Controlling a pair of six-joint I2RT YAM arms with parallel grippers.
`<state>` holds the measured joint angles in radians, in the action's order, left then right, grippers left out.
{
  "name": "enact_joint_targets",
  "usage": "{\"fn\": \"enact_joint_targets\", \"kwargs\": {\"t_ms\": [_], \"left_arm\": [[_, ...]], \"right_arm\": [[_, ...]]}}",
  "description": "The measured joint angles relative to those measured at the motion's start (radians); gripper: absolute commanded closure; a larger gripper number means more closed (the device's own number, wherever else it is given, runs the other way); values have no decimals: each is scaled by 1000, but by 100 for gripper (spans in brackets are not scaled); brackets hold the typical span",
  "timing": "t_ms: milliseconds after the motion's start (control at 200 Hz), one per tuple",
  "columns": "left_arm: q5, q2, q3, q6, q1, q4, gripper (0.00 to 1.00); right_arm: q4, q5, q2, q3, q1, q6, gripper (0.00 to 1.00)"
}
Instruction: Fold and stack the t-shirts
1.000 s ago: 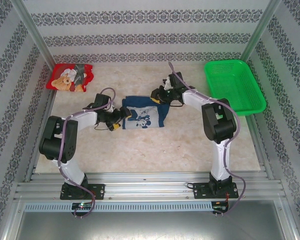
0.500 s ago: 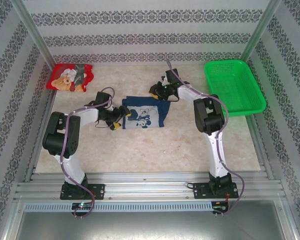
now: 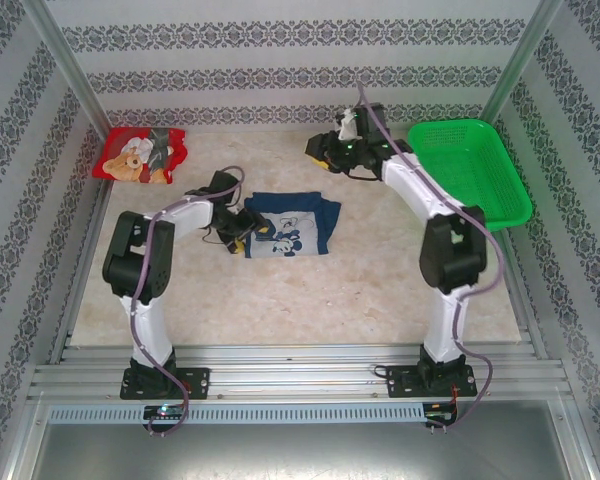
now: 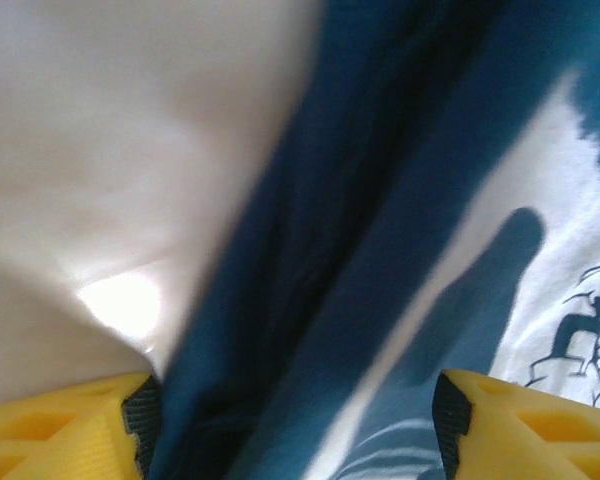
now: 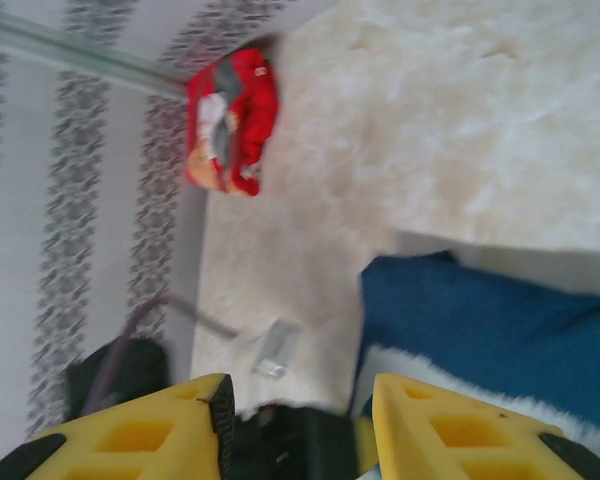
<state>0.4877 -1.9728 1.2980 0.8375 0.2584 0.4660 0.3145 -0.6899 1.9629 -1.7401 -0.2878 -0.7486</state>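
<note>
Left wrist view: left gripper [image 4: 295, 420] spreads around the blue shirt [image 4: 400, 180], maybe to pinch its edge; right gripper [image 5: 300, 395] rises, spread, empty.

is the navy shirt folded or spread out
Folded, at least partly: the navy shirt lies as a compact rectangle, print up, with doubled layers along its left edge.

You have a navy t-shirt [image 3: 318, 213] whose white panel carries a cartoon mouse in dark line. The red t-shirt [image 3: 140, 155] shows a tan teddy-bear print with a grey patch beside it. The mesh basket [image 3: 465, 170] is bright green. The bench [image 3: 280, 300] is cream with faint marbling. The walls [image 3: 280, 38] are white with bands of dark grey ornamental pattern. Your left end effector [image 4: 295, 440] and right end effector [image 5: 300, 420] have yellow fingers [image 5: 140, 435] with black pads.
</note>
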Motion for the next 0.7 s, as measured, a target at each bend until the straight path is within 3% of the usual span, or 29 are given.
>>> {"fn": "enact_joint_targets", "kwargs": {"t_ms": [90, 310, 415, 545, 639, 704], "left_arm": [[-23, -55, 79, -31, 45, 6, 42], [-62, -121, 170, -92, 76, 58, 80], [-71, -136, 198, -127, 87, 58, 90], [-109, -136, 254, -184, 109, 91, 99], [-158, -136, 332, -248, 116, 156, 100], [-198, -135, 394, -300, 115, 201, 100]], "right_arm": [[-11, -18, -143, 107, 0, 6, 57], [-11, -37, -397, 395, 9, 8, 57], [11, -36, -478, 498, 29, 8, 54], [47, -32, -579, 570, 60, 16, 36], [65, -29, -674, 607, 77, 26, 14], [63, -29, -743, 629, 89, 35, 7]]}}
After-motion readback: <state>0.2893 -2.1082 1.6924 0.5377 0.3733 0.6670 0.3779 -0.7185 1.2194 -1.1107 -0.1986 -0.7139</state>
